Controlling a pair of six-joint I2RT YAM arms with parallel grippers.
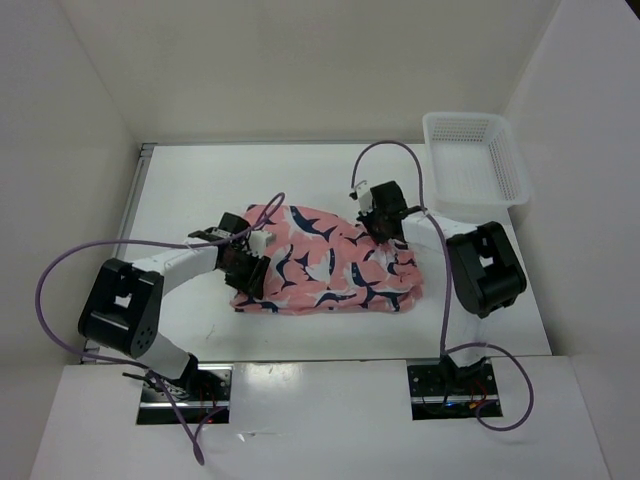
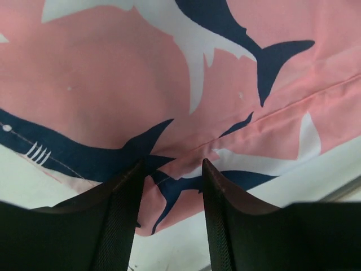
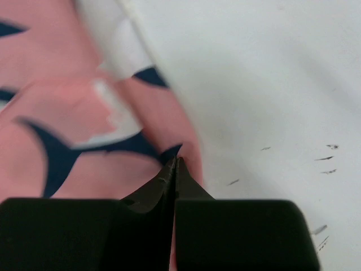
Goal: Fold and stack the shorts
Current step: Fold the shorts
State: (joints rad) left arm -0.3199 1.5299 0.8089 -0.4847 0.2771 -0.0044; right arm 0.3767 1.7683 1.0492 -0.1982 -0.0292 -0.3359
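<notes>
Table: The white table (image 1: 180, 200) holds it all, with the arms at its near edge.

Left gripper: The left gripper (image 2: 172, 164) is at the near left edge of the shorts (image 1: 320, 265). Its two fingers are spread, with the hem lying in the gap between them. They are not squeezing it.

Trouble on the left: If the fingers close too high, they may grab only the top layer, or miss the cloth. Then the fold would come up crooked. If they push down first, they may shove the cloth into a wrinkle.

Shorts: The pink shorts with blue and white sharks lie in the middle of the table. They look a bit lumpy, and the edges do not line up.

Trouble in the middle: The cloth is soft and floppy. If only one side gets lifted, I think the rest will drag and bunch up.

Right gripper: The right gripper (image 3: 174, 161) is at the far right edge of the shorts. Its fingers are pressed tight together, right at the hem. That view is blurry, so I cannot tell if any cloth is caught.

Trouble on the right: If it holds only a tiny bit of hem, the cloth may slip out when the arm pulls. If it holds nothing, it lifts away empty.

Basket: The white mesh basket (image 1: 465, 117) sits in the far right corner, well apart from the shorts. A big swing by the right arm could bump it.
</notes>
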